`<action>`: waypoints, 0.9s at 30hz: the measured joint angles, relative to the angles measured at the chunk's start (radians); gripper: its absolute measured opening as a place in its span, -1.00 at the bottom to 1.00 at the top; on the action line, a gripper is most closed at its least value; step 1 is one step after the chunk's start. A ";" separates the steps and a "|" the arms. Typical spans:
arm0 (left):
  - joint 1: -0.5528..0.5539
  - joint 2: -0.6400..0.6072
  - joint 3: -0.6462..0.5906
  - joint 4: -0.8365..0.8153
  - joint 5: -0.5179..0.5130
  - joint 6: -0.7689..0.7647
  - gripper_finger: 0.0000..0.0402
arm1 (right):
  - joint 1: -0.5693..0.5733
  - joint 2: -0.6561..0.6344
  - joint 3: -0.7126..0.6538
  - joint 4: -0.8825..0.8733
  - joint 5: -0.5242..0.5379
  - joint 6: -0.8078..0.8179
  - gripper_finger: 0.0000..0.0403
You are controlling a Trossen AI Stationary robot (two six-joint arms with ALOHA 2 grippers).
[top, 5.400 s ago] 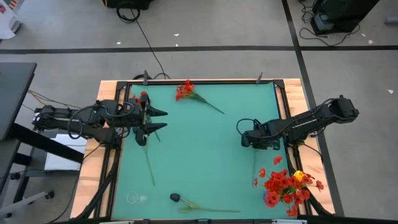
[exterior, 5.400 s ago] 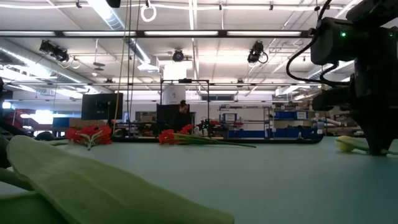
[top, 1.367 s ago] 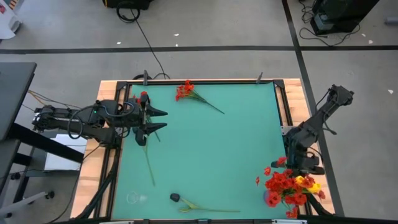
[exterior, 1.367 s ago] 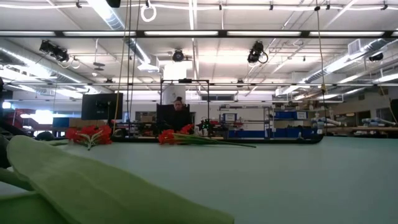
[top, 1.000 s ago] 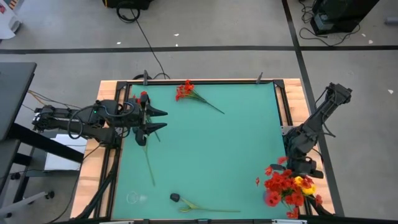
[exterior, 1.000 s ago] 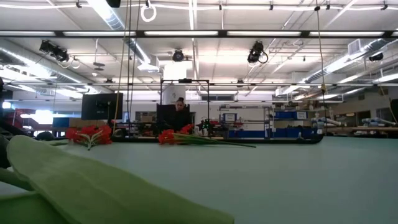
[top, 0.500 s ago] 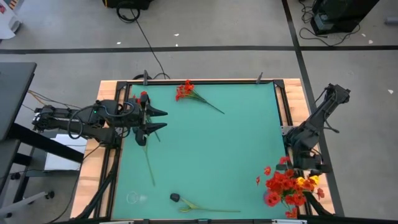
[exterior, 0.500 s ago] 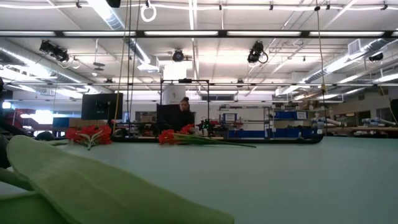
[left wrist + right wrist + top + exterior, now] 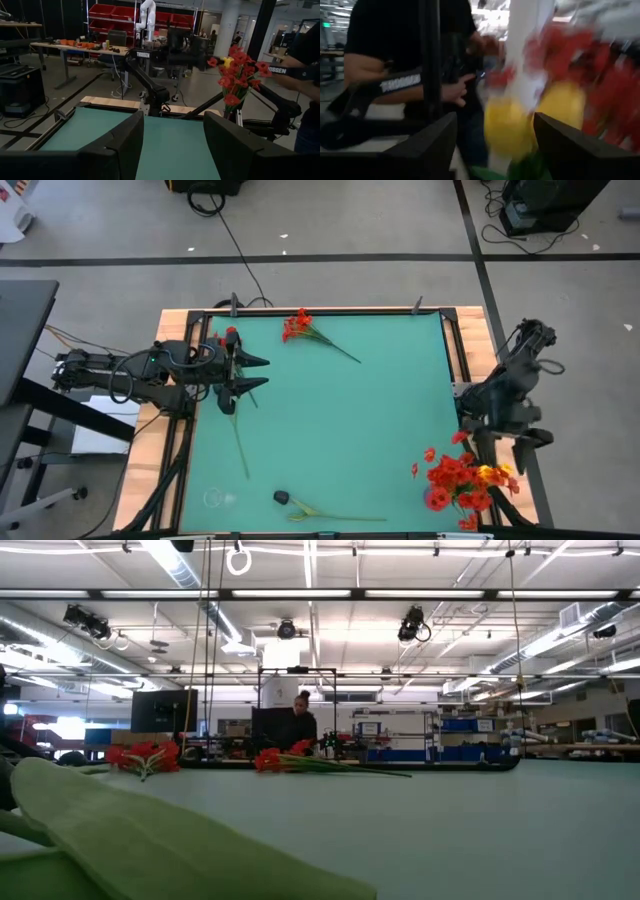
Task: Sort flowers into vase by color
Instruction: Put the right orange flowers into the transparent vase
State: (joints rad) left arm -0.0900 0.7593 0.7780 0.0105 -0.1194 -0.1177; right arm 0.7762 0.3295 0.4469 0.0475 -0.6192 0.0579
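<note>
A bunch of red-orange flowers [image 9: 462,478] with yellow heads [image 9: 487,473] stands at the table's near right corner; the vase under it is hidden. My right gripper [image 9: 508,455] hovers open just above and beside the bunch, with the blurred yellow heads [image 9: 505,125] in front of its fingers. My left gripper [image 9: 255,372] waits open at the far left, holding nothing. Two flowers lie on the mat below it. A red spray [image 9: 298,325] lies at the far edge. A dark-headed flower [image 9: 282,497] lies at the near edge.
A small clear glass thing [image 9: 214,498] stands at the near left corner. A pale green leaf [image 9: 150,840] lies close before the low camera. A person [image 9: 395,50] in a black shirt stands beyond the table's right side. The middle of the green mat [image 9: 340,420] is bare.
My right gripper has opened over the bunch of flowers, then risen and drawn back a little toward the table's right edge. The yellow head it was at stays in the bunch.
</note>
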 joint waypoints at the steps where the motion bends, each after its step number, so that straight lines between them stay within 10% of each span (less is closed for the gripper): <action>1: 0.000 0.000 0.000 0.000 0.000 0.000 0.06 | -0.002 -0.003 0.022 0.001 0.018 -0.017 0.34; 10: 0.000 0.000 0.000 0.000 0.000 0.000 0.06 | -0.035 -0.003 0.243 0.002 0.276 -0.169 0.34; 19: 0.000 0.000 0.000 0.000 0.000 0.000 0.06 | -0.091 0.106 0.358 -0.005 1.018 -0.207 0.34; 27: 0.000 0.000 0.000 0.000 0.000 0.000 0.06 | -0.299 0.382 0.372 0.082 1.314 -0.170 0.34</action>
State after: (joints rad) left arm -0.0902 0.7591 0.7780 0.0105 -0.1194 -0.1177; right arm 0.4772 0.7116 0.8192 0.1293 0.6950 -0.1122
